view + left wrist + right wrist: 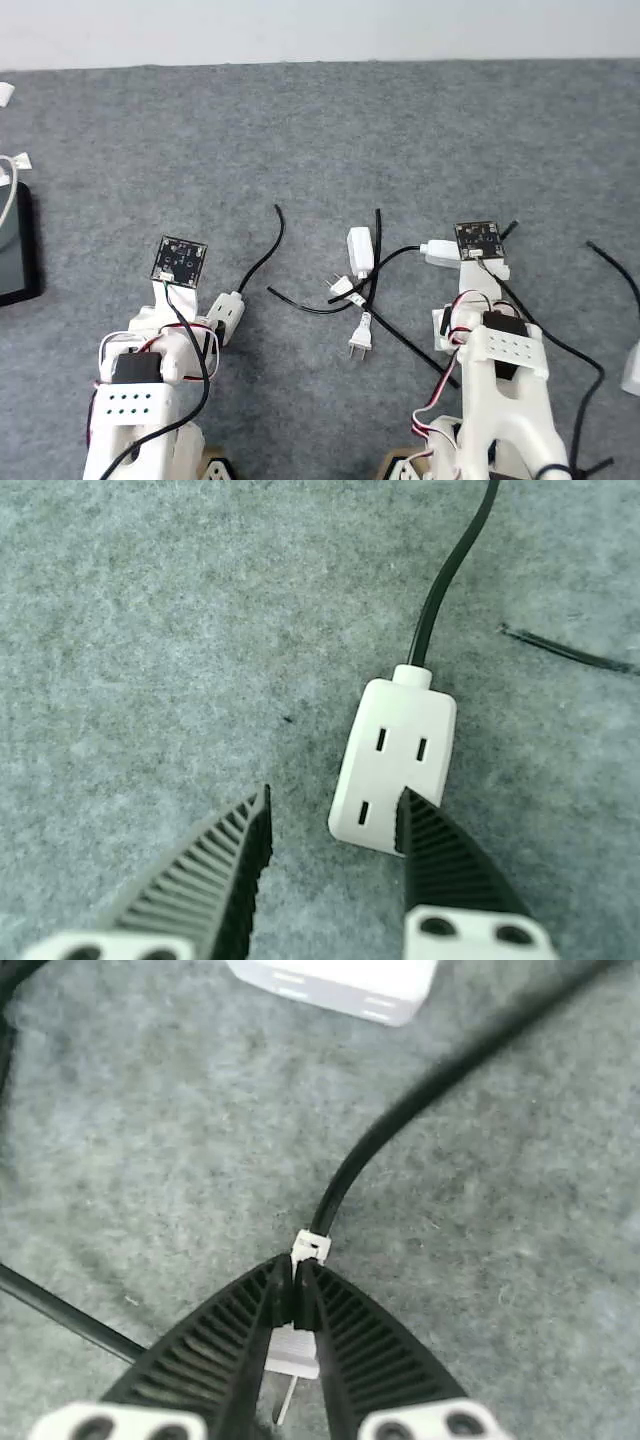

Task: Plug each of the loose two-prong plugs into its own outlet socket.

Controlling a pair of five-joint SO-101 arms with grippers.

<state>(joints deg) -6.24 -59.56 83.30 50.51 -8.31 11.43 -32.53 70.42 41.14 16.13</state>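
Observation:
My left gripper (335, 805) is open low over the grey mat. A white outlet socket (393, 770) on a black cord lies face up against the inner side of one finger (440, 870). In the high view that socket (228, 315) is beside the left arm. My right gripper (295, 1280) is shut over a white two-prong plug (293, 1348) whose black cable runs away from the fingertips. From above that plug (437, 252) sits right of a second white socket (360, 250). Two loose plugs (345, 288) (360, 335) lie between the arms.
Black cords (400, 345) cross the mat between the arms. A dark flat device (15, 245) lies at the left edge. A white block (632, 370) sits at the right edge by another cord. The socket's end (340, 980) shows ahead of the right gripper.

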